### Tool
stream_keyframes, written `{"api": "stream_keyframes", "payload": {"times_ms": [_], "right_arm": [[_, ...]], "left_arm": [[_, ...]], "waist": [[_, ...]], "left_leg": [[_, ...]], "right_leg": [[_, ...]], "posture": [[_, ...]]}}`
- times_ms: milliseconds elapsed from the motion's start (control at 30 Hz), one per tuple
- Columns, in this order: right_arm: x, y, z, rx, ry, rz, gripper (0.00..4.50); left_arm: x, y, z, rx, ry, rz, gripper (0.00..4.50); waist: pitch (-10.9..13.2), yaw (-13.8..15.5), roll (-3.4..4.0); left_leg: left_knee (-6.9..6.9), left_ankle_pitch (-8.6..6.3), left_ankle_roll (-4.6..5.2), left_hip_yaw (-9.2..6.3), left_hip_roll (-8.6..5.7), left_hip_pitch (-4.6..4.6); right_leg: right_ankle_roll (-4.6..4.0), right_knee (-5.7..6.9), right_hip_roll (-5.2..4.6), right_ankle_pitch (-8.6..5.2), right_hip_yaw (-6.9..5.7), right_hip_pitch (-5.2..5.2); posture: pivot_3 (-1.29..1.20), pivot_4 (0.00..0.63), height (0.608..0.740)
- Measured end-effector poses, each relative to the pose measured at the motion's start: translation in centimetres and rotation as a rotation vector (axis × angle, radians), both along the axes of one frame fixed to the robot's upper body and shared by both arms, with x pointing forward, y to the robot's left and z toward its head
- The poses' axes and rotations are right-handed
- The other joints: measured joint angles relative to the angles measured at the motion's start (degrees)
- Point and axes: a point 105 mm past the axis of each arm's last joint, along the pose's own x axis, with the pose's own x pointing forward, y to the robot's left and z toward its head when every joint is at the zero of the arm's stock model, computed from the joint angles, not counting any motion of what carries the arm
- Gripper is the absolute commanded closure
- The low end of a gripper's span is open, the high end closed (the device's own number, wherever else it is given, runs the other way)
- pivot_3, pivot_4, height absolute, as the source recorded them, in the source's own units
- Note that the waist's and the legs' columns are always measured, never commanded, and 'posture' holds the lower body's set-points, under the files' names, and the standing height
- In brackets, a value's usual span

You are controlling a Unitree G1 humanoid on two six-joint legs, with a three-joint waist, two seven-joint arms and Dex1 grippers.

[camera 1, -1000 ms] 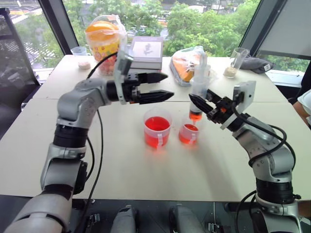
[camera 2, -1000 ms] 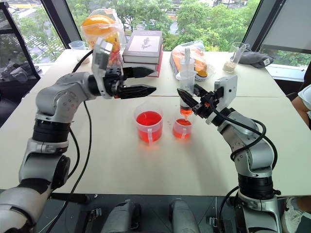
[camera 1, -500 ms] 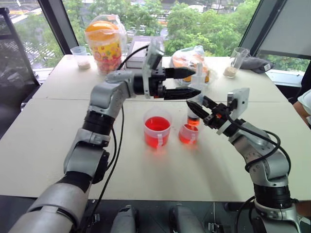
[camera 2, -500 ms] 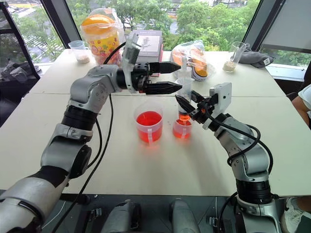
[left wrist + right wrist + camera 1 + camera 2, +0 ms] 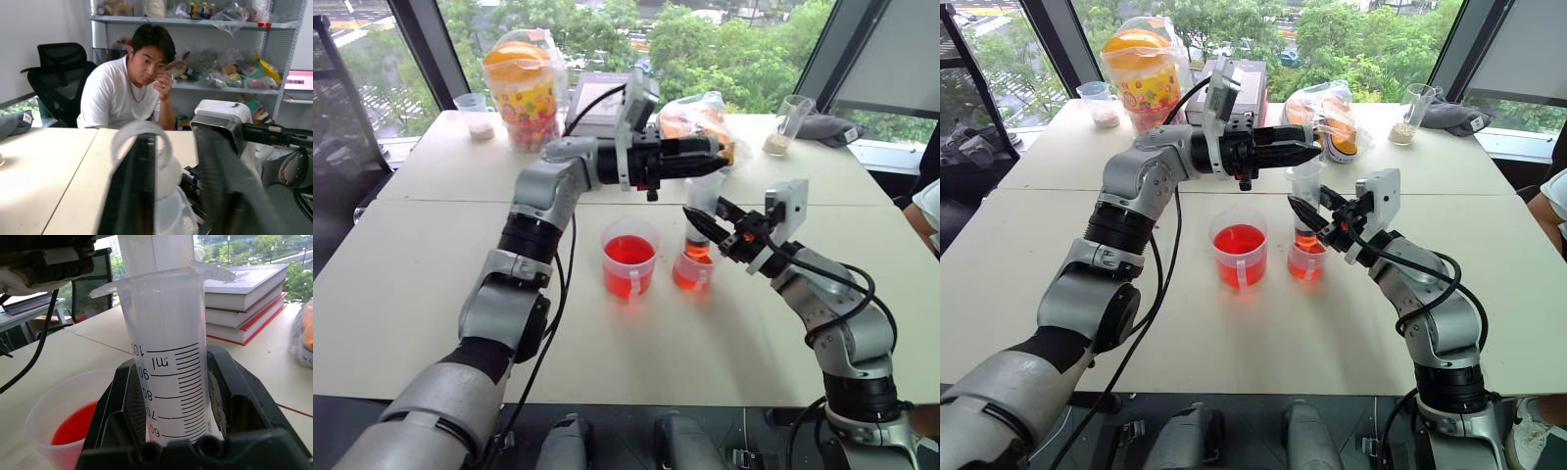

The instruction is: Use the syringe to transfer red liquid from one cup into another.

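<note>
The clear syringe [image 5: 705, 192] stands upright over the smaller red cup [image 5: 692, 271], with red liquid low in its barrel. My right gripper [image 5: 703, 219] is shut on the barrel, whose graduations [image 5: 166, 367] show between the black fingers [image 5: 234, 401]. My left gripper [image 5: 713, 152] reaches in from the left, level, and is shut on the white plunger top [image 5: 142, 142]. The larger cup [image 5: 629, 259], with red liquid and a pale handle, stands just to the left of the smaller one.
At the back of the table stand an orange snack jar [image 5: 522, 83], stacked books [image 5: 605, 98], a bag of orange items [image 5: 690, 122] and clear cups with grains [image 5: 476, 116] [image 5: 787, 127]. A person [image 5: 132, 93] sits at the table's right side.
My left gripper travelled right to the syringe's top and went from open to shut on the plunger. The right gripper kept its hold on the barrel over the smaller cup.
</note>
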Motion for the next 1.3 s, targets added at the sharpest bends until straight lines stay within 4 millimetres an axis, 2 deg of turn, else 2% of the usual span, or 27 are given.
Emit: {"api": "stream_keyframes", "payload": {"times_ms": [367, 600, 900, 933, 1000, 1033, 1200, 1233, 1300], "right_arm": [[-0.2, -0.2, 0.3, -0.060, 0.043, 0.002, 3.12], [-0.1, -0.2, 1.3, -0.075, 0.052, 0.009, 3.12], [-0.1, -0.3, 1.5, -0.078, 0.070, 0.016, 3.12], [-0.1, -0.4, 1.5, -0.081, 0.071, 0.014, 3.12], [-0.1, -0.7, 1.7, -0.076, 0.066, 0.002, 3.12], [0.0, -0.8, 1.7, -0.074, 0.065, -0.003, 3.12], [-0.2, -1.4, 2.5, -0.058, 0.025, -0.024, 3.12], [-0.5, -1.1, 2.9, -0.061, 0.002, -0.012, 3.12], [-0.8, -0.8, 3.2, -0.066, -0.018, 0.002, 3.12]], "left_arm": [[-0.2, 0.1, -1.3, 0.032, 0.015, -0.013, 4.44], [-0.3, 0.0, -1.5, 0.023, 0.015, -0.005, 4.44], [-0.3, 0.0, -1.5, 0.013, 0.013, 0.011, 4.44], [-0.2, 0.0, -1.5, 0.011, 0.024, 0.015, 3.85], [-0.2, 0.1, -1.3, -0.001, 0.051, 0.012, 3.11], [-0.2, 0.0, -1.2, -0.005, 0.063, 0.006, 2.51], [0.8, 1.2, -1.1, 0.009, 0.093, 0.056, 0.24], [1.2, 1.7, -1.2, 0.013, 0.101, 0.084, 0.05], [1.8, 3.1, -0.8, -0.002, 0.106, 0.122, 0.05]], "waist": [[0.0, 0.0, -0.01], [0.0, 0.0, -0.01], [0.0, 0.0, -0.01], [0.0, 0.0, -0.01], [0.0, 0.1, -0.01], [0.0, 0.1, -0.01], [0.0, -0.1, -0.01], [0.0, -0.3, -0.01], [0.0, -0.3, -0.01]], "left_leg": [[0.01, 0.00, 0.00, 0.00, 0.00, 0.00], [0.00, 0.00, 0.00, -0.01, 0.00, 0.00], [0.00, 0.00, 0.00, 0.00, 0.00, 0.00], [0.01, 0.00, 0.00, 0.00, 0.00, -0.01], [0.01, 0.00, 0.00, 0.00, 0.00, -0.01], [0.01, 0.00, 0.00, -0.01, 0.00, -0.01], [-0.01, 0.00, 0.00, -0.02, 0.00, 0.02], [-0.01, 0.00, 0.00, -0.02, 0.01, 0.02], [-0.01, 0.00, 0.00, -0.03, 0.03, 0.01]], "right_leg": [[0.00, 0.01, -0.01, 0.00, 0.00, 0.00], [0.00, 0.01, -0.01, 0.00, 0.00, 0.00], [0.00, 0.01, -0.01, 0.00, 0.00, 0.00], [0.00, 0.01, -0.01, 0.00, 0.00, 0.00], [0.00, 0.01, -0.01, 0.00, 0.00, 0.00], [0.00, 0.01, -0.01, 0.00, 0.00, 0.00], [0.00, 0.03, 0.01, 0.00, 0.00, -0.01], [0.00, 0.04, 0.02, 0.00, 0.00, -0.03], [0.00, 0.05, 0.03, 0.00, 0.00, -0.03]], "posture": [[0.00, 0.150, 0.740], [0.00, 0.150, 0.740], [0.00, 0.150, 0.740], [0.00, 0.150, 0.740], [0.00, 0.150, 0.740], [0.00, 0.150, 0.740], [0.00, 0.150, 0.740], [0.00, 0.150, 0.740], [0.00, 0.150, 0.740]]}}
